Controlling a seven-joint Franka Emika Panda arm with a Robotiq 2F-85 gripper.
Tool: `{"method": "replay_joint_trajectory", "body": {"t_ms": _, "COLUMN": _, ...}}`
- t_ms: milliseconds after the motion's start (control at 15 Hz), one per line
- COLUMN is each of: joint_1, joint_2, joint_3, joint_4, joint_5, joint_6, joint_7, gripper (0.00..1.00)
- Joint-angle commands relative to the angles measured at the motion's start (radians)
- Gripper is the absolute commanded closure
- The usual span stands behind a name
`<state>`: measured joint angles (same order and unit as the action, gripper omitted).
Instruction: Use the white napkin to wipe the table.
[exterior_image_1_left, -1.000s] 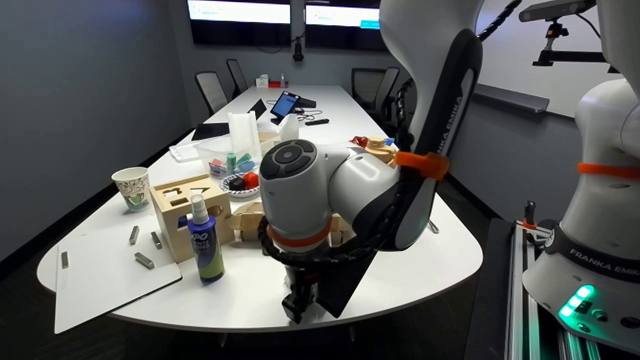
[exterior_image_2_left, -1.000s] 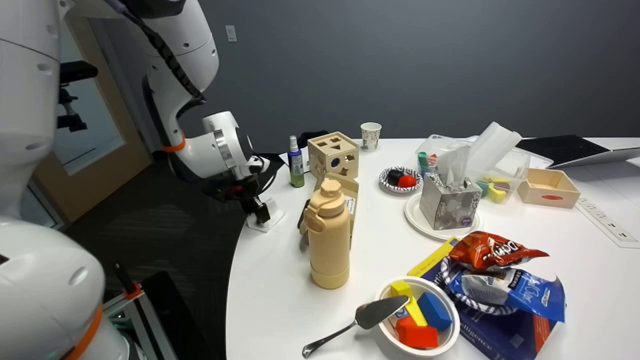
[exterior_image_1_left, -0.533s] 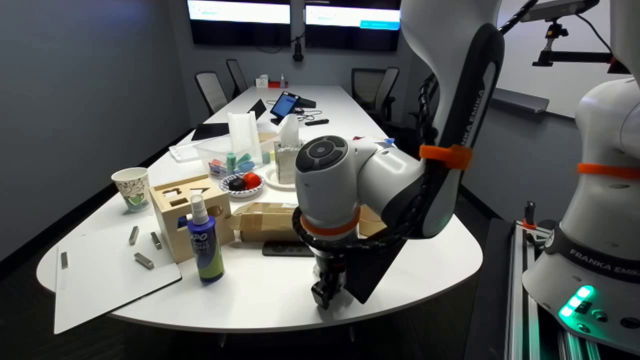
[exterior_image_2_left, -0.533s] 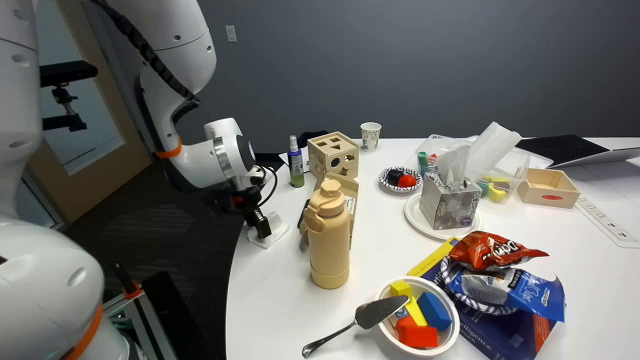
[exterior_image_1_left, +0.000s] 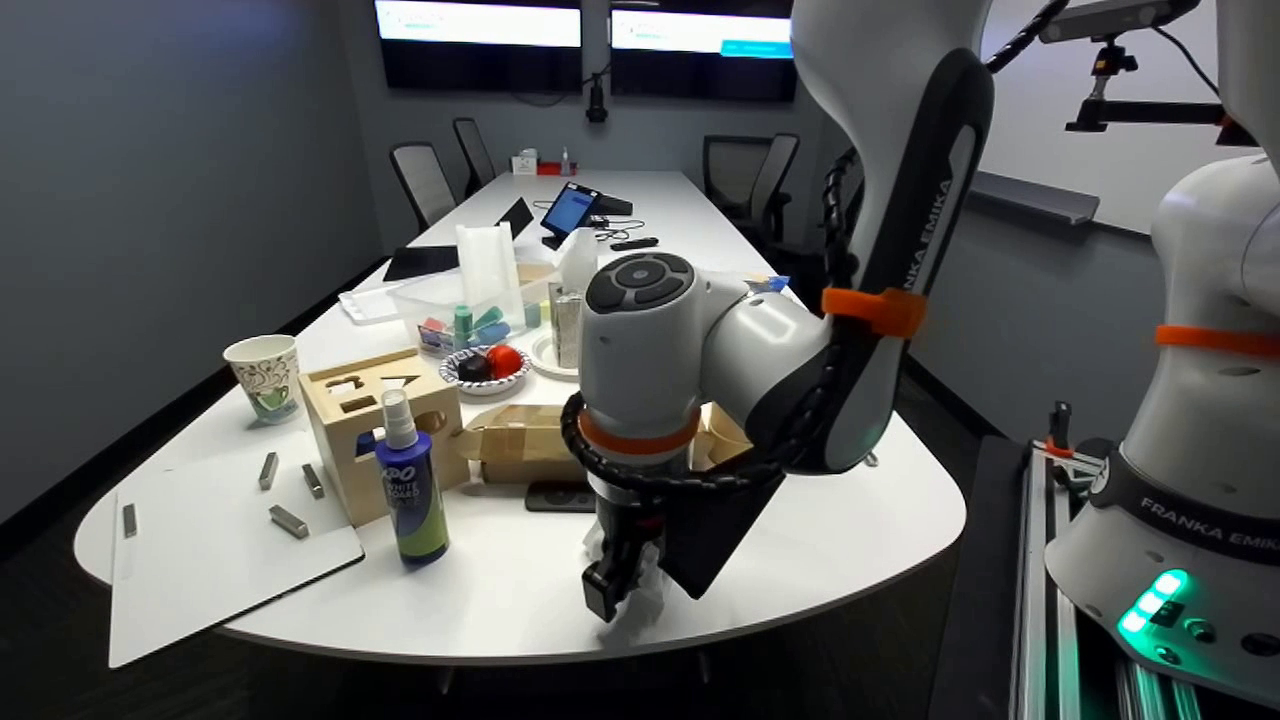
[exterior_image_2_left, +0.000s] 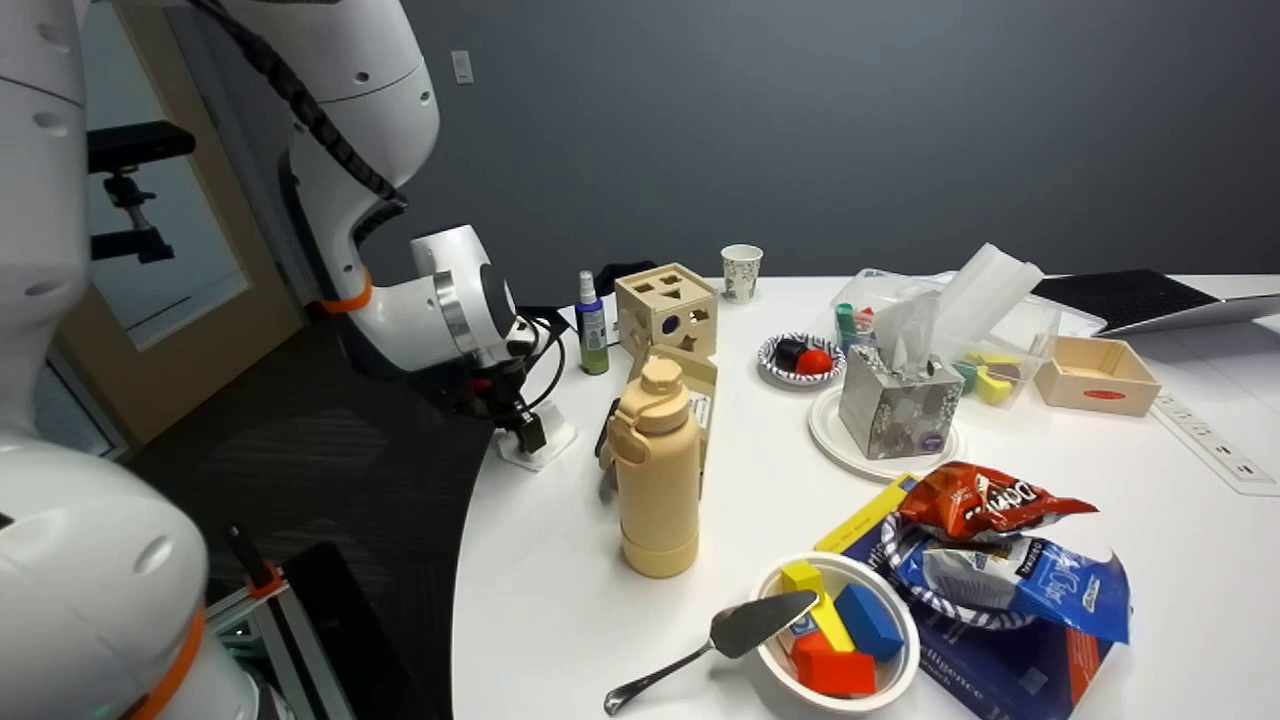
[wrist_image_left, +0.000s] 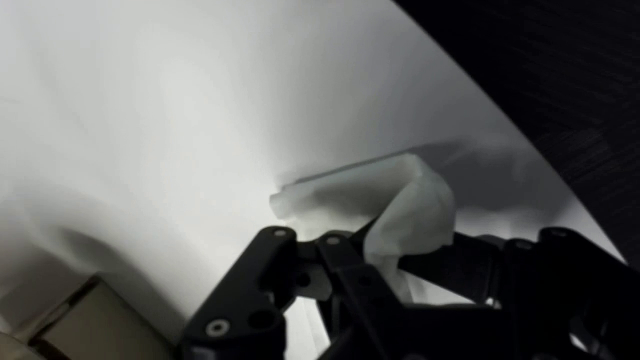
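White napkin (wrist_image_left: 415, 215), a folded, rumpled piece of soft material, is pinched in the wrist view between the fingers of the black two-fingered gripper (wrist_image_left: 387, 245), which is narrowed upon it. Behind both is the smooth, white-topped table (wrist_image_left: 325, 90); its curved edge runs near the fingertips.

In an exterior view, the gripper points down close to the table's rounded end. Beyond the gripper lie a black remote control (exterior_image_1_left: 560, 497) and a brown cardboard box (exterior_image_1_left: 525, 445); to one side stands a purple-and-green spray bottle (exterior_image_1_left: 412, 500), upright.

In an exterior view, the napkin shows beneath the gripper; full contact with the surface cannot be told. Nearby stands an upright peach-coloured bottle (exterior_image_2_left: 660, 480).
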<state>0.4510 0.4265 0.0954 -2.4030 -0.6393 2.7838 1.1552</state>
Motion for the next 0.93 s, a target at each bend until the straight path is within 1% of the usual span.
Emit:
{"method": "replay_joint_trajectory", "body": {"t_ms": 0, "joint_1": -0.015, "joint_2": 0.073, "joint_3": 0.012, "joint_4": 0.11, "joint_5": 0.001, "joint_6": 0.017, "joint_7": -0.068, "gripper": 1.0}}
{"method": "replay_joint_trajectory", "body": {"t_ms": 67, "joint_1": -0.015, "joint_2": 0.092, "joint_3": 0.016, "joint_4": 0.142, "joint_5": 0.006, "joint_6": 0.011, "joint_7": -0.085, "gripper": 1.0}}
{"method": "replay_joint_trajectory", "body": {"t_ms": 133, "joint_1": 0.015, "joint_2": 0.114, "joint_3": -0.011, "joint_4": 0.175, "joint_5": 0.044, "joint_6": 0.008, "joint_7": -0.133, "gripper": 1.0}}
{"method": "replay_joint_trajectory", "body": {"t_ms": 333, "joint_1": 0.022, "joint_2": 0.178, "joint_3": -0.009, "joint_4": 0.265, "joint_5": 0.094, "joint_6": -0.004, "joint_7": -0.219, "gripper": 1.0}}
{"method": "replay_joint_trajectory", "body": {"t_ms": 533, "joint_1": 0.048, "joint_2": 0.213, "joint_3": -0.026, "joint_4": 0.329, "joint_5": 0.145, "joint_6": -0.004, "joint_7": -0.286, "gripper": 1.0}}
{"method": "replay_joint_trajectory", "body": {"t_ms": 733, "joint_1": 0.04, "joint_2": 0.226, "joint_3": 0.011, "joint_4": 0.347, "joint_5": 0.233, "joint_6": 0.002, "joint_7": -0.395, "gripper": 1.0}}
{"method": "replay_joint_trajectory", "body": {"t_ms": 867, "joint_1": 0.033, "joint_2": 0.219, "joint_3": 0.043, "joint_4": 0.333, "joint_5": 0.302, "joint_6": -0.009, "joint_7": -0.468, "gripper": 1.0}}
